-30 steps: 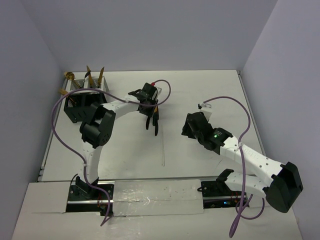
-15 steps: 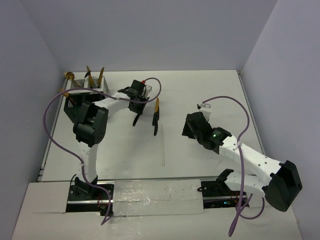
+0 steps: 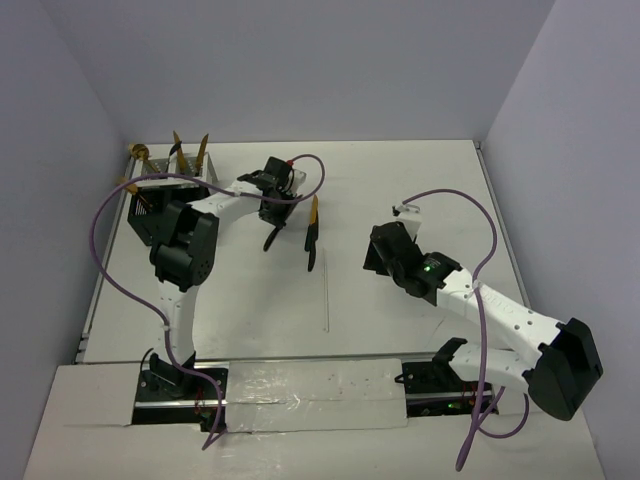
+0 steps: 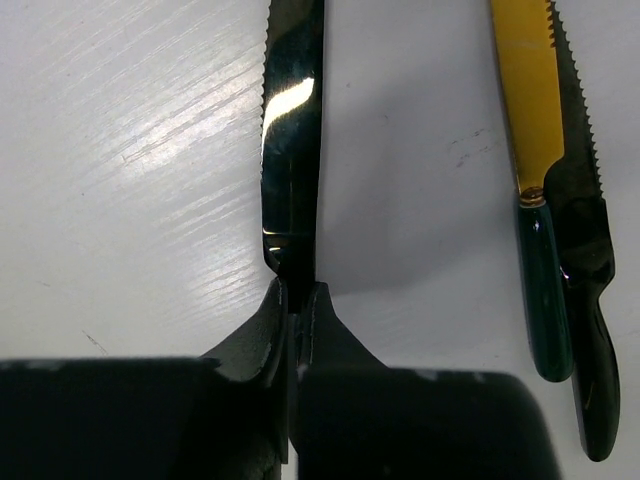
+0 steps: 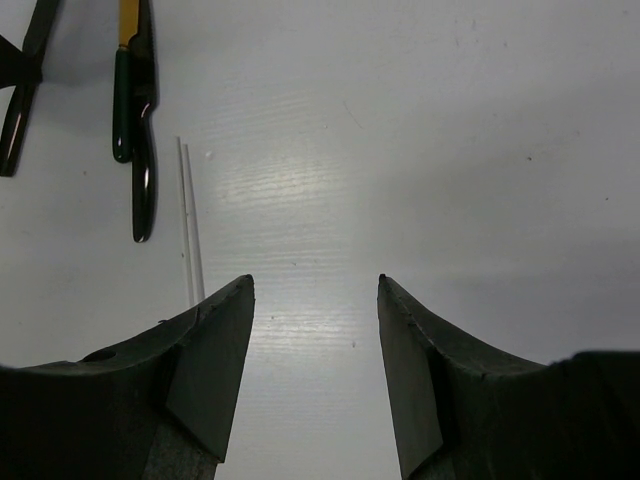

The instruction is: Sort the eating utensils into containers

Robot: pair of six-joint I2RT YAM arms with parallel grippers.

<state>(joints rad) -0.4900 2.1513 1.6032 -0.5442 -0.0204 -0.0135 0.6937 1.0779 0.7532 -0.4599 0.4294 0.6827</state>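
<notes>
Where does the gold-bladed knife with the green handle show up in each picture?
Top external: the gold-bladed, green-handled knife lies near the centre.
Left wrist: knife at the right edge.
Right wrist: knife in the top-left corner.
Shared landmark: the dark serrated knife in the left tool, just left of it everywhere.

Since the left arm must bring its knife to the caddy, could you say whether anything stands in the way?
Nothing visible does. The left gripper holds the dark knife, and only that arm's own links lie between it and the cutlery caddy.
</notes>
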